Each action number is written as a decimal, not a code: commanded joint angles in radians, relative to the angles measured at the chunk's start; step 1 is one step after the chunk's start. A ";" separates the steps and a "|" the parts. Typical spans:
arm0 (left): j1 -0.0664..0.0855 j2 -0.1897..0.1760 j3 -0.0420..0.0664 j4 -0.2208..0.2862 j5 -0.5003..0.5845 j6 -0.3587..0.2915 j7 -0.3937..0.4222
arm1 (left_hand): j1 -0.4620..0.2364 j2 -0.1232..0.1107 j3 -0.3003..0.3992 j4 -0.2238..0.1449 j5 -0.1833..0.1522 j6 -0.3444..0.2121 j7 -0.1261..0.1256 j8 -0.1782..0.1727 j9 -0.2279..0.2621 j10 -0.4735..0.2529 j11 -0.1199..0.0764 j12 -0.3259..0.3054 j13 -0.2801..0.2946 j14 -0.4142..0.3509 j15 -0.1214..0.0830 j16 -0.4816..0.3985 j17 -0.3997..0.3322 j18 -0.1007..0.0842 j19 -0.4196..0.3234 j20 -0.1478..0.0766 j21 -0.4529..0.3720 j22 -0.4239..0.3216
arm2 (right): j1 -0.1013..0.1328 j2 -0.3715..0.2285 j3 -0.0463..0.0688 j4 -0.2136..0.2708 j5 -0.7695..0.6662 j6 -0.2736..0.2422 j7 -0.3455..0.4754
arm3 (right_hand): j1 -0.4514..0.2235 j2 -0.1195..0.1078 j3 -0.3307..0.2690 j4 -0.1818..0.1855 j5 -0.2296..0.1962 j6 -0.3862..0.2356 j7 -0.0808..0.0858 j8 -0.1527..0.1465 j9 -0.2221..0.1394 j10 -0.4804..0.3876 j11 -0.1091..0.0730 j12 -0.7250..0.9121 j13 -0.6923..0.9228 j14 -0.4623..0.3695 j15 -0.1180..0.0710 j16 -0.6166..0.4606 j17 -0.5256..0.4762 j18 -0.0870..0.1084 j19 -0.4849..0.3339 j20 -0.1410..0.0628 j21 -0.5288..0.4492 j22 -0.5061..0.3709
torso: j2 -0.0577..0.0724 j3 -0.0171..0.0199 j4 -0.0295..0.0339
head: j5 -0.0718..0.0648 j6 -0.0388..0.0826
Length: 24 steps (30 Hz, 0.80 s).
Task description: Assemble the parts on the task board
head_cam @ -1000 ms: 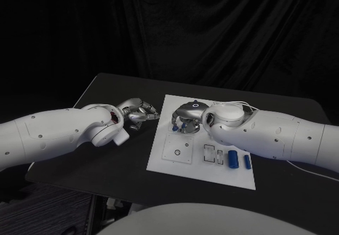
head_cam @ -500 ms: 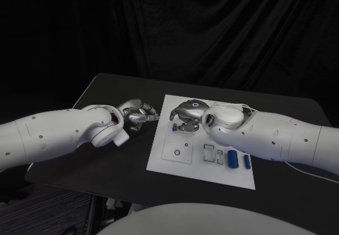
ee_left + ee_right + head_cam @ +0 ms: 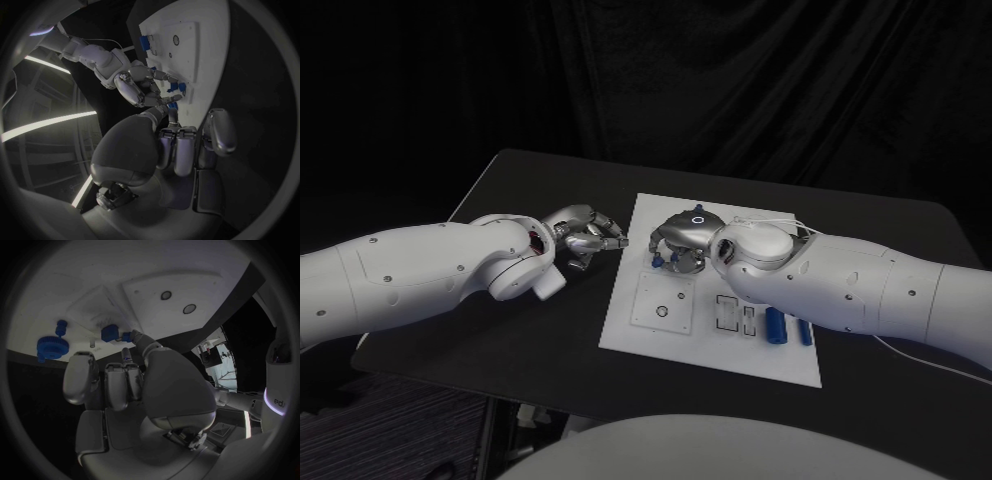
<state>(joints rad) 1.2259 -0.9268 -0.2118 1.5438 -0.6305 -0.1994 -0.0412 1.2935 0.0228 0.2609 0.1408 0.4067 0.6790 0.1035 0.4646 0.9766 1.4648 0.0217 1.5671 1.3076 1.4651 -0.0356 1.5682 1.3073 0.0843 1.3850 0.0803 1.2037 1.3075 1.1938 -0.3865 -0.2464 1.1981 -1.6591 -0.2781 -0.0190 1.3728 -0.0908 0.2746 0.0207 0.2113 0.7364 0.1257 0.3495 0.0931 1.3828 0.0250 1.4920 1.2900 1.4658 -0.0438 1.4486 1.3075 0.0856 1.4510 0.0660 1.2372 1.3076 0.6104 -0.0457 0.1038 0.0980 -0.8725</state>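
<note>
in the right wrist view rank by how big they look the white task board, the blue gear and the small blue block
1. task board
2. blue gear
3. small blue block, which looks clearly smaller than the gear.

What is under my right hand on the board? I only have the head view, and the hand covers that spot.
Observer: The right wrist view shows a small blue block on the task board, just past the right hand.
Operator: Is the hand holding it?
Observer: One fingertip lies right beside the block; I cannot tell whether it touches.
Operator: Anything else close by?
Observer: A blue gear lies on the board, apart from the block.
Operator: And my left hand?
Observer: In the left wrist view the left hand has its fingers curled in with nothing in them, over the black table beside the board.
</note>
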 commanded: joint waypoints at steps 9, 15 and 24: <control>-0.005 0.004 0.001 -0.002 0.008 0.028 0.001 | 0.007 -0.001 -0.006 0.000 0.007 0.010 -0.003 0.007 -0.002 0.106 0.004 0.004 0.263 0.106 0.008 0.003 0.263 0.001 -0.008 0.002 -0.007 0.151 | -0.006 0.006 0.001 -0.013 -0.013 0.000 -0.004 | -0.003 0.011 -0.006 -0.001 0.007 0.021 0.002 0.006 0.008 -0.008 0.007 -0.001 -0.005 0.049 0.003 -0.006 0.026 -0.009 -0.004 -0.002 -0.008 0.149 | 0.003 0.0007 0.0027 | -0.003 0.000; -0.007 0.007 0.001 -0.004 0.008 0.036 -0.002 | 0.008 0.000 -0.006 0.000 0.007 0.012 -0.004 0.008 -0.003 0.106 0.004 0.004 0.263 0.106 0.007 0.003 0.263 0.001 -0.010 0.002 -0.010 0.150 | -0.007 0.010 0.002 -0.018 -0.013 0.005 -0.006 | -0.001 0.017 -0.005 -0.001 0.019 0.044 0.002 0.011 0.015 -0.009 0.013 -0.002 -0.005 0.049 0.008 -0.006 0.026 -0.009 -0.005 0.002 -0.010 0.149 | 0.001 -0.0003 -0.0004 | 0.002 0.000; -0.009 0.010 0.001 -0.006 0.008 0.046 -0.006 | 0.008 0.000 -0.006 0.001 0.008 0.016 -0.006 0.012 -0.006 0.106 0.002 0.004 0.263 0.106 0.006 0.003 0.263 0.003 -0.015 0.001 -0.019 0.147 | -0.010 0.017 0.002 -0.025 -0.011 0.025 -0.011 | -0.005 0.024 -0.008 0.002 0.017 0.090 0.000 0.021 0.029 -0.010 0.017 -0.002 -0.004 0.048 0.012 -0.008 0.023 -0.009 -0.005 0.007 -0.012 0.150 | 0.000 -0.0008 -0.0017 | 0.004 0.000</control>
<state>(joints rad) 1.2187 -0.9187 -0.2119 1.5372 -0.6302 -0.1698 -0.0502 1.2935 0.0228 0.2610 0.1408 0.4107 0.6863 0.0962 0.4725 0.9724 1.4648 0.0217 1.5671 1.3076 1.4650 -0.0356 1.5682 1.3073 0.0842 1.3779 0.0802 1.1879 1.3074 1.1869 -0.3709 -0.2452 1.1741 -1.6616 -0.2681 -0.0196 1.3685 -0.0760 0.2719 0.0235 0.2281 0.8220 0.1261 0.3688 0.1214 1.3737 0.0342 1.4919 1.2852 1.4659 -0.0365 1.4451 1.3074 0.0857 1.4472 0.0698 1.2293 1.3074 0.6110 -0.0463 0.1024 0.1027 -0.8726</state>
